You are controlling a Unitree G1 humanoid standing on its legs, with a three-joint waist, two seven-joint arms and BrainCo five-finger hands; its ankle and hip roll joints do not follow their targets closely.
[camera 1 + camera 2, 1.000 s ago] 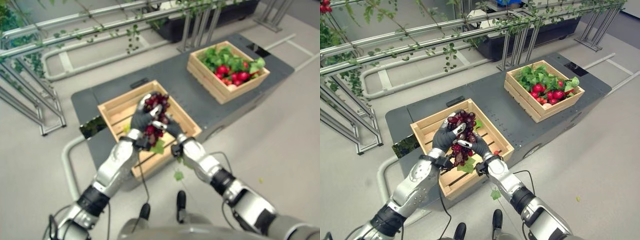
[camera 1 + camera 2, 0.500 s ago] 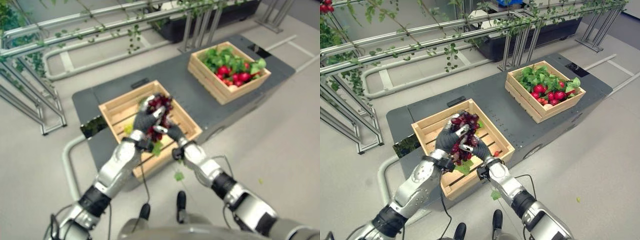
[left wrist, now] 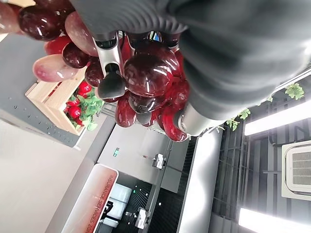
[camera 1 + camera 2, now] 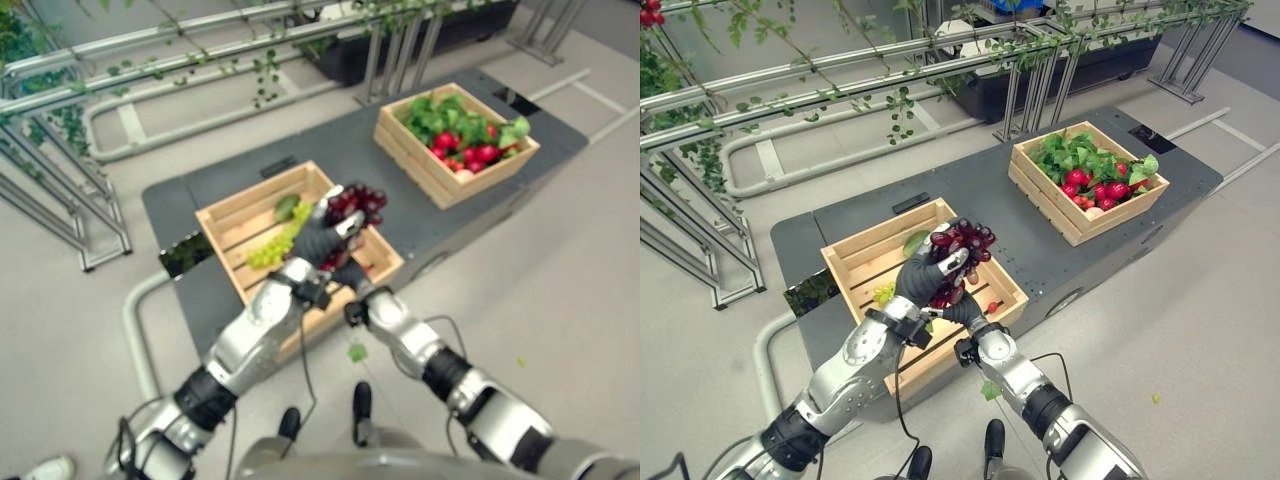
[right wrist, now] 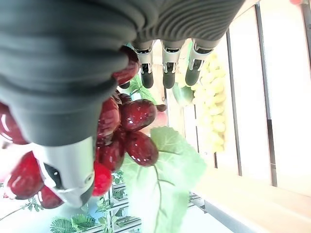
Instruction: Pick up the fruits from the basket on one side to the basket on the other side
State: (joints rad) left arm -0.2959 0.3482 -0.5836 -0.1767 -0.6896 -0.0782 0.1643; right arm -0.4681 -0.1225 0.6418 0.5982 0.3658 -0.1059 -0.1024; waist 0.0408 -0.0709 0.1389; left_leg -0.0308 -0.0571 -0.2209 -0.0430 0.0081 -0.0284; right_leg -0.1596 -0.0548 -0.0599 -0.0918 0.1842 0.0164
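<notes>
My left hand [image 4: 923, 281] is shut on a bunch of dark red grapes [image 4: 966, 243] and holds it above the right half of the near wooden crate [image 4: 855, 243]. In the left wrist view its fingers [image 3: 110, 73] curl round the red grapes [image 3: 146, 73]. My right hand [image 4: 962, 308] sits just under the bunch with relaxed fingers [image 5: 167, 73], grapes [image 5: 131, 131] and a green leaf [image 5: 165, 165] against its palm. Green grapes [image 4: 268, 250] and a dark green fruit lie in the near crate. The far crate [image 4: 1040, 200] holds red fruits [image 4: 1100, 188] among green leaves.
Both crates stand on a dark grey platform [image 4: 990, 200] with floor all round it. Metal rail frames with vines [image 4: 840, 80] run behind and on the left. A small red fruit [image 4: 992, 306] lies in the near crate's right corner. A fallen leaf [image 4: 990, 388] lies below.
My left hand has carried the red grapes up and to the right, uncovering the green grapes and dark green fruit in the near crate. My right hand has stayed beneath the bunch.
</notes>
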